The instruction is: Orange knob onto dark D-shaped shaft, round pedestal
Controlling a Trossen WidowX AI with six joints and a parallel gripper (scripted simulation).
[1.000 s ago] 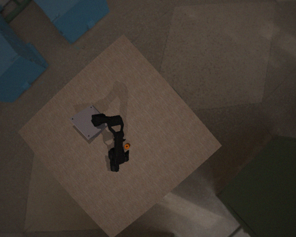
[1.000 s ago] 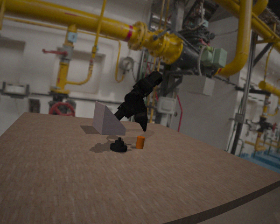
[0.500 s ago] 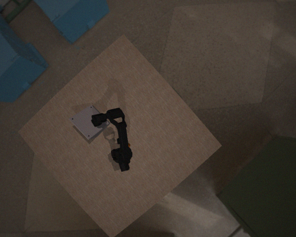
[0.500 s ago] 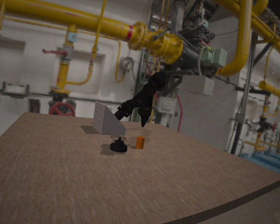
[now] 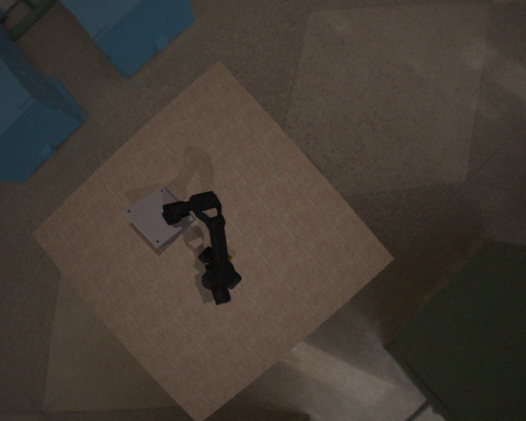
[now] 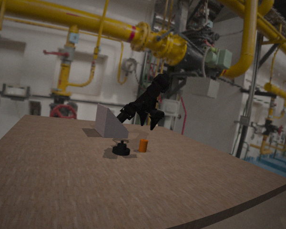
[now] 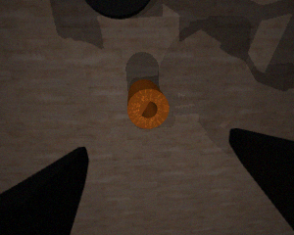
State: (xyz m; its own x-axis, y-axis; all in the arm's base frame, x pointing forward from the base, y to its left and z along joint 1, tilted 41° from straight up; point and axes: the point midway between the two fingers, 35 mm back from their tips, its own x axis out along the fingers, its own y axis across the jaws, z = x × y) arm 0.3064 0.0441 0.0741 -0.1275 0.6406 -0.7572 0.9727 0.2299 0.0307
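Observation:
The orange knob (image 5: 230, 259) (image 6: 143, 145) (image 7: 145, 95) stands upright on the table. In the wrist view its top shows a D-shaped hole with the flat side toward the upper left. The round dark pedestal (image 6: 120, 151) (image 7: 120, 7) stands close beside it, with its short dark shaft (image 6: 122, 142) pointing up. The pedestal is cut off at the top of the wrist view and hidden under the arm in the top view. My gripper (image 6: 147, 127) (image 7: 160, 144) is open and empty, well above the table. In the wrist view the knob lies above the line between the fingertips.
A pale grey wedge-shaped block (image 5: 147, 218) (image 6: 109, 123) carries the arm's base, behind the pedestal in the exterior view. The wooden table (image 5: 272, 253) (image 6: 143, 187) has its near edge at the bottom right of the exterior view. Arm shadows fall around the pedestal.

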